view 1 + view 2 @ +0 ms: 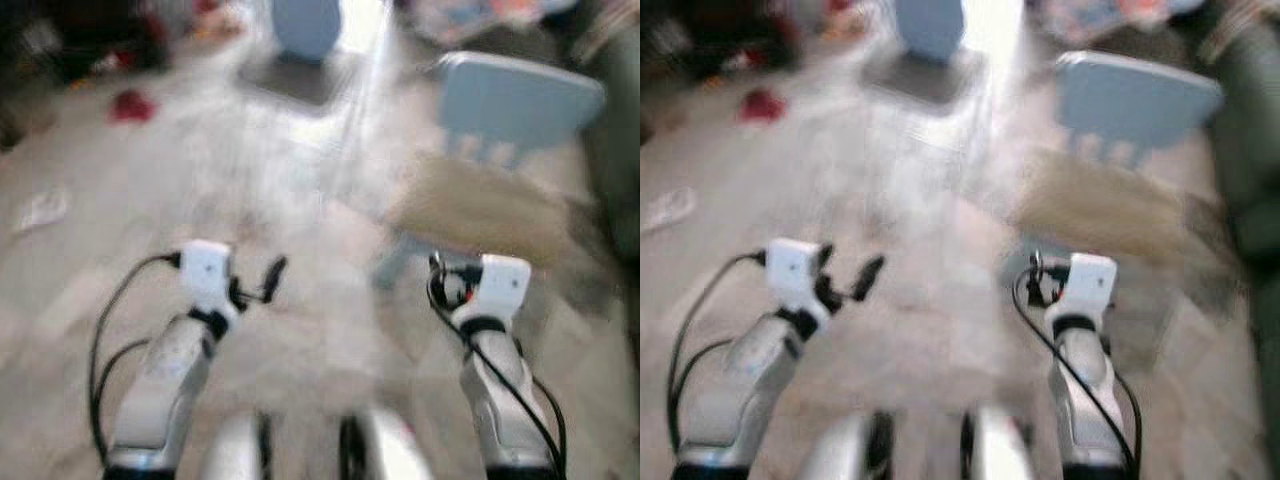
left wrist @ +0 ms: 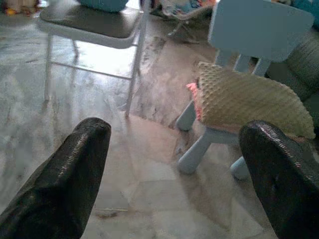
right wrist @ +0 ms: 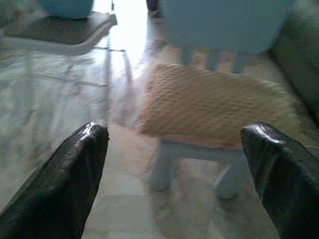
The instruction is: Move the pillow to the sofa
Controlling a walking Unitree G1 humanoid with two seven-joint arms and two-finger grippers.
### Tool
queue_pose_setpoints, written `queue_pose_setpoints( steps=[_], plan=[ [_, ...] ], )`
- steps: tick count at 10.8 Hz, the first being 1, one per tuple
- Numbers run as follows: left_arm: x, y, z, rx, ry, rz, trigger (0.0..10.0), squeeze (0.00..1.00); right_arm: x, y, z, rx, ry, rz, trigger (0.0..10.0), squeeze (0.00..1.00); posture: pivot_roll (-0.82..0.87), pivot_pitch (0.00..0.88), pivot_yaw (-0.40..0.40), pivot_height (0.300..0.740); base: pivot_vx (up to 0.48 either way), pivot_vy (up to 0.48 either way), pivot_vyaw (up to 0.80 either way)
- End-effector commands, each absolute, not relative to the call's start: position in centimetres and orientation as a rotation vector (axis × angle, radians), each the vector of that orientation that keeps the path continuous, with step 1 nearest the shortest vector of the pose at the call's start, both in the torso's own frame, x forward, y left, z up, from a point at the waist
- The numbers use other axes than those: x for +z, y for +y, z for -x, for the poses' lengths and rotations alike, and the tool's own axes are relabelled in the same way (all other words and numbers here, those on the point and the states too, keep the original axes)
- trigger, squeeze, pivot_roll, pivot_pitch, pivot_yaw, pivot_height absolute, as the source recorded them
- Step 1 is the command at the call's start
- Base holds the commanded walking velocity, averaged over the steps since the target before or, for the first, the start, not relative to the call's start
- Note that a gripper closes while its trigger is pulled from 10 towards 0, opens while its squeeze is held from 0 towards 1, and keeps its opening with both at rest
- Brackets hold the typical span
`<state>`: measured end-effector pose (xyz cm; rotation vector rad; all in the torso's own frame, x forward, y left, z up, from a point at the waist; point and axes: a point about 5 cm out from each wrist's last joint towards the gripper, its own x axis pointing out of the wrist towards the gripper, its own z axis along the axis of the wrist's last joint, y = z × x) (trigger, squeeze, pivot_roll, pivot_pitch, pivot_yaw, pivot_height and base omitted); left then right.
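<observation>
A beige quilted pillow (image 2: 249,99) with a pink edge lies on the seat of a small light-blue child's chair (image 1: 520,100) ahead on my right. The dark green sofa (image 1: 615,150) stands just right of that chair. Both arms are raised in front of me, short of the chair. My left gripper (image 2: 174,174) is open and empty, aimed at the floor left of the chair. My right gripper (image 3: 174,174) is also open and empty, pointing straight at the pillow (image 3: 214,104). The eye views are blurred by motion.
A white folding chair (image 2: 94,25) with a dark seat and a blue object on it stands ahead on the left. A red item (image 1: 132,105) and a white scrap (image 1: 42,208) lie on the marble floor. Clutter lines the back wall.
</observation>
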<state>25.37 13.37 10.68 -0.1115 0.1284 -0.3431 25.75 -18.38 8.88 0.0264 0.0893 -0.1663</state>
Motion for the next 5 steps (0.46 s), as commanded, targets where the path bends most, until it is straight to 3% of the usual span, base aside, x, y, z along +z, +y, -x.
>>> queue_pose_setpoints(
  steps=[1,4,5],
  plan=[
    [10.33,13.07,-25.05,-0.348,0.146,0.108,10.0,0.00,8.82,-19.56,-25.16,-0.201,0.097,0.008,10.0,0.00,-0.03,0.220,-0.030,0.740,0.435,0.000,-0.79],
    [10.49,13.13,-25.22,-0.339,0.139,0.101,10.0,0.00,8.74,-19.44,-25.43,-0.196,0.099,0.011,10.0,0.00,-0.03,0.215,-0.032,0.740,0.445,0.000,-0.76],
    [10.57,12.95,-25.33,-0.341,0.135,0.105,10.0,0.00,8.83,-19.34,-25.60,-0.193,0.095,0.013,10.0,0.00,-0.03,0.213,-0.030,0.740,0.428,0.000,0.00]
  ],
)
